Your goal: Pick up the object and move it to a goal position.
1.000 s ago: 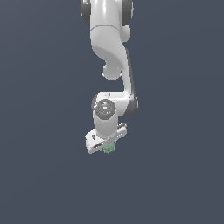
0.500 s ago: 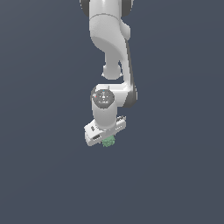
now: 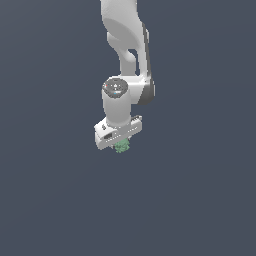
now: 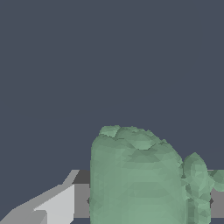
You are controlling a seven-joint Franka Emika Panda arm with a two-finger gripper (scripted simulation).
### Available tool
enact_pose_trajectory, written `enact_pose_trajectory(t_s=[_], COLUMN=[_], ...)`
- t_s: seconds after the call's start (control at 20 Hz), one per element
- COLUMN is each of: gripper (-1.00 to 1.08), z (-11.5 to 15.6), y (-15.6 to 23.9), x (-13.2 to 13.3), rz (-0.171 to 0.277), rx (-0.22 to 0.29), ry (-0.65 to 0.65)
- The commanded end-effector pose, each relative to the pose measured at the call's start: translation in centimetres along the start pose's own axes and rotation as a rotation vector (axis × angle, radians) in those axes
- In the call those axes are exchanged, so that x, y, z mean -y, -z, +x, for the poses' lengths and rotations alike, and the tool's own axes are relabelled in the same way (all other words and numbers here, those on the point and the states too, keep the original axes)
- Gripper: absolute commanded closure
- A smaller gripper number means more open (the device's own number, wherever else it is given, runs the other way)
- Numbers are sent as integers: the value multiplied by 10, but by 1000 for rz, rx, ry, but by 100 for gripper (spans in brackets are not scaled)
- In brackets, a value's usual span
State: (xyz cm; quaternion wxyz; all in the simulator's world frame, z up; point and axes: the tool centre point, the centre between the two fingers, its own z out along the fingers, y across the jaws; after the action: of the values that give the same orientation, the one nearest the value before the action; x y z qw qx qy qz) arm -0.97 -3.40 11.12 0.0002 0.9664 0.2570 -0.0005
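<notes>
The object is a small pale-green lumpy blob (image 3: pixel 121 146) held under my white gripper (image 3: pixel 120 145) in the exterior view, mostly hidden by the gripper body. In the wrist view the blob (image 4: pixel 140 179) fills the space between the fingers, and one grey-white finger (image 4: pixel 52 205) presses against its side. The gripper is shut on the blob and holds it off the dark surface. The arm reaches down from the top of the exterior view.
A plain dark blue-grey surface (image 3: pixel 200 200) surrounds the arm on all sides. No other objects, edges or goal marker show in either view.
The gripper with the blob has risen and shifted slightly toward the exterior view's left. The hold on the blob is unchanged.
</notes>
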Motion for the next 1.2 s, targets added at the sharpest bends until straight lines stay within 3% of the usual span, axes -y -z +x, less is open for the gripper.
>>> enact_pose_trajectory(t_s=[0.0, 0.65, 1.15], gripper=[108, 108, 108], z=[-16, -92, -124], y=[13, 77, 106], x=[6, 35, 47], rz=[-1, 0, 0], rx=[0, -1, -1], ry=[0, 0, 0])
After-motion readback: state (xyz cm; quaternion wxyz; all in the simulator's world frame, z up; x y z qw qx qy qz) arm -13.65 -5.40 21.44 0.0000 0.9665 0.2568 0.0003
